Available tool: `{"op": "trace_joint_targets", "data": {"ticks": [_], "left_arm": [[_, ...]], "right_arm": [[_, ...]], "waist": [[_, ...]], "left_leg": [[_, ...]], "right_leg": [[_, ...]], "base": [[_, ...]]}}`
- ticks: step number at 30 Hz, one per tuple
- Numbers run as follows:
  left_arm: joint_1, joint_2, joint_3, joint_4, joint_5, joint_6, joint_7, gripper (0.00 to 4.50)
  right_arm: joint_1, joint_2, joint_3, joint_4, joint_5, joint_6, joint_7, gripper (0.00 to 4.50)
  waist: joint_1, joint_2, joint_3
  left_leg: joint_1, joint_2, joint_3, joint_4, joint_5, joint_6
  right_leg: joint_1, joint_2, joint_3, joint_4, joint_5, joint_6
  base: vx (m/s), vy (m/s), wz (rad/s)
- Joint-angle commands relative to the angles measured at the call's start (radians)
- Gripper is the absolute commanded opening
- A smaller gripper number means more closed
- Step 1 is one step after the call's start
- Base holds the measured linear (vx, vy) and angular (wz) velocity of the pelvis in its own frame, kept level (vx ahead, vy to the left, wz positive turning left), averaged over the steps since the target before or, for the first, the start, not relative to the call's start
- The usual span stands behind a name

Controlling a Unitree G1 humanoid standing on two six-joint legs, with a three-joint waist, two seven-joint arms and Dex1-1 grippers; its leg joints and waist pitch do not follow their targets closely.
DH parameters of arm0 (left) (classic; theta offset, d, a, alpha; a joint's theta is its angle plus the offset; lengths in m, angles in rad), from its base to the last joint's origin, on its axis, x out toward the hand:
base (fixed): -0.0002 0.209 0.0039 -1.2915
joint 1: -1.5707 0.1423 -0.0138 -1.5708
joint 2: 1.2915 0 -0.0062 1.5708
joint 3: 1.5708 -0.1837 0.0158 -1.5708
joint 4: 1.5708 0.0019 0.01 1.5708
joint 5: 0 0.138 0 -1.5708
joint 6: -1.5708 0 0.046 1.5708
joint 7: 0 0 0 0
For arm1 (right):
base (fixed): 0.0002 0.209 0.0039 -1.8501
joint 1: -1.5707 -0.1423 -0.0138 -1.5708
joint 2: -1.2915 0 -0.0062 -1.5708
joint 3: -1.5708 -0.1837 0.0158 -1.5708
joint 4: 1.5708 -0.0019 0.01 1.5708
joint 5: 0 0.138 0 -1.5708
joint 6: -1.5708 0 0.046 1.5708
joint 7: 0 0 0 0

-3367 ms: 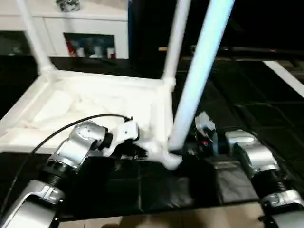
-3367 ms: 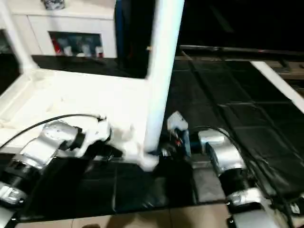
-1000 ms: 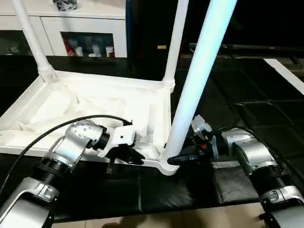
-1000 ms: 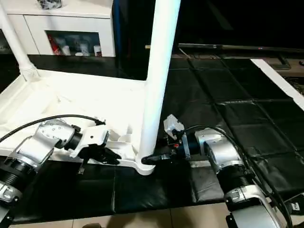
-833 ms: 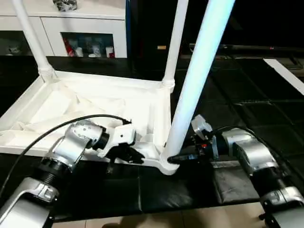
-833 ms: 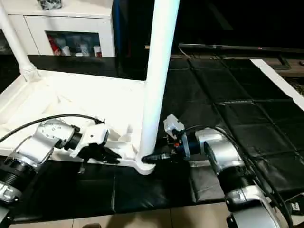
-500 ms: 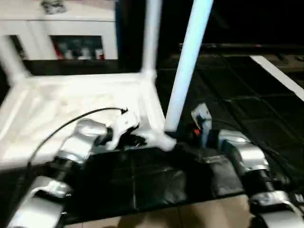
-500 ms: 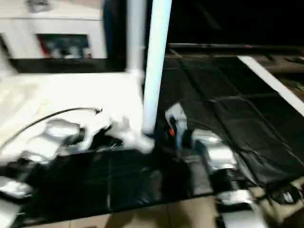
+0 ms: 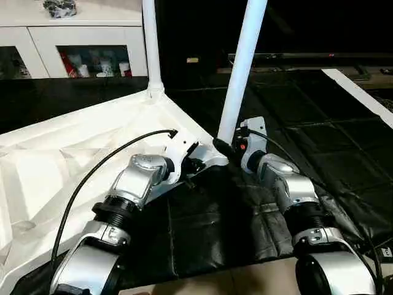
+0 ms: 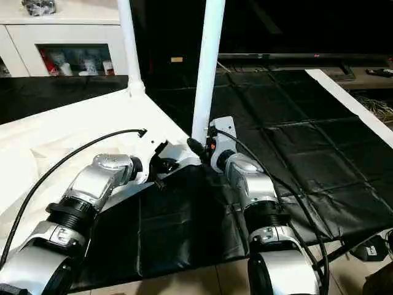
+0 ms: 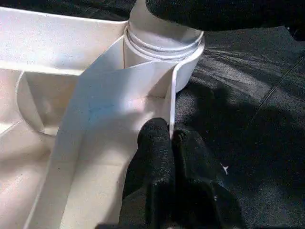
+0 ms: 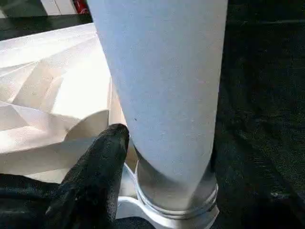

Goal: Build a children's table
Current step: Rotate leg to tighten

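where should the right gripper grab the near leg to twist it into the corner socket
Low on the near leg, just above the corner socket, probably coming in from the robot's right side. The leg stands upright and its round, smooth tube gives the two fingers opposite faces; the tabletop wall blocks the other side.

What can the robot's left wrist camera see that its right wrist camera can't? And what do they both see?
Left wrist view: the left gripper is shut on the thin side wall of the tabletop, right beside the corner socket.

Right wrist view: a big close-up of the tall white leg going up, with the right gripper against its base, and the folded ribs of the tabletop's underside.

Both: the leg's ringed end sitting in that corner socket, and the black mat underneath.
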Motion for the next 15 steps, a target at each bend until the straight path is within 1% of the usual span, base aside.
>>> {"op": "trace_joint_targets", "data": {"ticks": [1,2,3,4,5,6,7,8,9,10,11,12,13,14,15], "left_arm": [[-0.004,-0.015,-0.026,-0.059,-0.023,-0.033,-0.04,0.0],[-0.004,-0.015,-0.026,-0.059,-0.023,-0.033,-0.04,0.0],[0.013,0.022,-0.045,-0.069,-0.016,-0.05,-0.087,0.0],[0.02,0.039,-0.054,-0.074,-0.013,-0.058,-0.112,0.0],[0.033,0.077,-0.073,-0.081,-0.005,-0.106,-0.169,0.0],[0.035,0.082,-0.075,-0.082,-0.006,-0.109,-0.177,0.0],[0.042,0.107,-0.083,-0.088,-0.01,-0.12,-0.22,0.0],[0.043,0.112,-0.085,-0.089,-0.011,-0.122,-0.228,0.0],[0.05,0.148,-0.106,-0.09,-0.005,-0.158,-0.284,0.0],[0.053,0.169,-0.119,-0.092,-0.005,-0.177,-0.322,0.0],[0.055,0.192,-0.134,-0.092,-0.002,-0.203,-0.362,0.0],[0.055,0.192,-0.134,-0.092,-0.002,-0.203,-0.362,0.0],[0.058,0.218,-0.152,-0.095,-0.002,-0.239,-0.416,0.0],[0.061,0.24,-0.167,-0.101,-0.006,-0.268,-0.464,0.0],[0.062,0.251,-0.174,-0.104,-0.009,-0.278,-0.488,0.0]], "right_arm": [[0.025,0.04,0.062,0.04,0.003,0.021,0.084,3.08],[0.025,0.04,0.062,0.04,0.003,0.021,0.084,3.13],[0.048,0.004,0.073,0.005,0.014,0.015,0.168,3.32],[0.058,-0.014,0.08,-0.014,0.022,0.015,0.215,3.32],[0.075,-0.056,0.091,-0.049,0.039,0.027,0.302,3.53],[0.077,-0.062,0.092,-0.053,0.04,0.027,0.312,3.53],[0.085,-0.099,0.1,-0.073,0.048,0.028,0.369,3.65],[0.086,-0.107,0.102,-0.077,0.05,0.029,0.38,3.77],[0.095,-0.157,0.114,-0.096,0.055,0.026,0.458,3.77],[0.1,-0.185,0.125,-0.107,0.055,0.022,0.502,3.97],[0.104,-0.215,0.136,-0.117,0.051,0.016,0.548,3.97],[0.104,-0.215,0.136,-0.117,0.051,0.016,0.548,4.06],[0.106,-0.247,0.148,-0.127,0.043,0.004,0.596,4.15],[0.109,-0.271,0.155,-0.137,0.041,-0.006,0.642,4.15],[0.11,-0.282,0.158,-0.143,0.043,-0.013,0.664,4.15]], "waist": [[0.004,0.008,-0.065],[0.005,0.008,-0.065],[0.004,0.006,-0.066],[0.006,0.007,-0.067],[0.008,0.008,-0.067],[0.01,0.008,-0.067],[0.01,0.008,-0.068],[0.011,0.008,-0.067],[0.012,0.008,-0.067],[0.012,0.007,-0.065],[0.014,0.007,-0.064],[0.016,0.008,-0.063],[0.018,0.01,-0.062],[0.024,0.008,-0.063],[0.025,0.008,-0.063]], "left_leg": [[-0.004,0.008,0.002,-0.069,-0.179,0.021],[-0.004,0.008,0.002,-0.069,-0.176,0.022],[-0.004,0.008,0.002,-0.069,-0.167,0.025],[-0.006,0.008,0.002,-0.068,-0.157,0.034],[-0.004,0.008,0.003,-0.067,-0.147,0.045],[-0.005,0.009,0.003,-0.066,-0.144,0.05],[-0.004,0.009,0.004,-0.066,-0.135,0.056],[-0.004,0.01,0.005,-0.066,-0.135,0.059],[-0.004,0.009,0.004,-0.066,-0.137,0.058],[-0.003,0.01,0.005,-0.067,-0.152,0.058],[-0.002,0.01,0.004,-0.067,-0.161,0.056],[-0.001,0.012,0.004,-0.068,-0.172,0.052],[0.0,0.014,0.003,-0.069,-0.18,0.047],[0.0,0.015,0.004,-0.068,-0.182,0.046],[0.0,0.016,0.006,-0.068,-0.175,0.045]], "right_leg": [[0.059,-0.054,0.049,-0.076,-0.235,-0.178],[0.059,-0.054,0.049,-0.075,-0.228,-0.179],[0.059,-0.053,0.049,-0.074,-0.214,-0.182],[0.063,-0.053,0.049,-0.07,-0.19,-0.186],[0.062,-0.052,0.05,-0.07,-0.163,-0.193],[0.064,-0.052,0.05,-0.069,-0.15,-0.195],[0.063,-0.051,0.049,-0.066,-0.13,-0.205],[0.063,-0.051,0.049,-0.065,-0.123,-0.214],[0.064,-0.051,0.049,-0.066,-0.13,-0.213],[0.063,-0.052,0.049,-0.068,-0.155,-0.211],[0.063,-0.053,0.048,-0.07,-0.173,-0.207],[0.061,-0.054,0.048,-0.072,-0.198,-0.205],[0.059,-0.055,0.048,-0.073,-0.215,-0.201],[0.06,-0.055,0.048,-0.073,-0.221,-0.197],[0.06,-0.055,0.05,-0.071,-0.21,-0.199]], "base": [[0.0,0.0,0.0],[0.0,0.0,0.0],[0.0,0.0,0.0],[0.0,0.0,0.0],[0.0,0.0,0.0],[0.0,0.0,0.0],[0.0,0.0,0.0],[0.0,0.0,0.0],[0.0,0.0,0.0],[0.0,0.0,0.0],[0.0,0.0,0.0],[0.0,0.0,0.0],[0.0,0.0,0.0],[0.0,0.0,0.0],[0.0,0.0,0.0]]}}
